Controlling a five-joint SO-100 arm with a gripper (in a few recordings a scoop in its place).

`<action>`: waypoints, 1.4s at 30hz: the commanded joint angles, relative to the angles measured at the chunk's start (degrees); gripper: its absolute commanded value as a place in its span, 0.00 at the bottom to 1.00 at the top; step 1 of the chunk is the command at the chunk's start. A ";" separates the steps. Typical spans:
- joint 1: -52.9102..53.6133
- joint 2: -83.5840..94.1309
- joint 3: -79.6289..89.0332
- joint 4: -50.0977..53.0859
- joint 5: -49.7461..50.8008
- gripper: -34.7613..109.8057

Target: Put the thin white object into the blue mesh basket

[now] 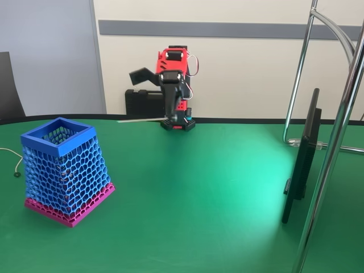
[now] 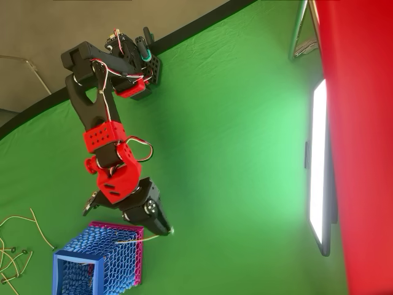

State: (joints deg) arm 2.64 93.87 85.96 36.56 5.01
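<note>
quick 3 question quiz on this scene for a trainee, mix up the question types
1. True or false: the thin white stick lies on the green table.
2. Which colour is the band at the foot of the blue mesh basket? A) yellow B) pink C) white
3. Fill in: in the overhead view the stick's free end is to the basket's ____.

Key
1. False: the pincer holds it in the air.
2. B
3. right
</note>
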 commanded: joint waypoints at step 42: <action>21.09 -27.77 -35.42 -11.78 22.59 0.28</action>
State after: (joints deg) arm 22.76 65.57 53.35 24.17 23.64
